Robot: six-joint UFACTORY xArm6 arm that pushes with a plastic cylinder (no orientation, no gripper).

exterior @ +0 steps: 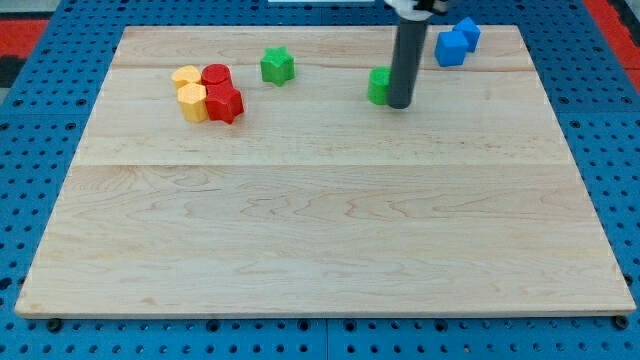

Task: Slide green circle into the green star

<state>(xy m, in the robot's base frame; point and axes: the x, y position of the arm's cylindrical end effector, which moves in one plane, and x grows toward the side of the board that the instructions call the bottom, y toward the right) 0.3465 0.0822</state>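
Near the view's top, a bit right of centre, my tip (399, 104) sits right against the green circle (378, 86), on its right side. The rod covers part of that block, so I can only see its left portion and the round shape is hard to confirm. No jaws on this rig, just the rod, so nothing to report there. The green star (277, 66) is well apart to the view's left on the wooden table (320, 230). Further left, two yellow blocks (189, 90) and two red blocks (221, 92) are bunched up touching; their exact shapes are hard to make out. Two blue blocks (456, 42) sit at top right, just beside the rod.
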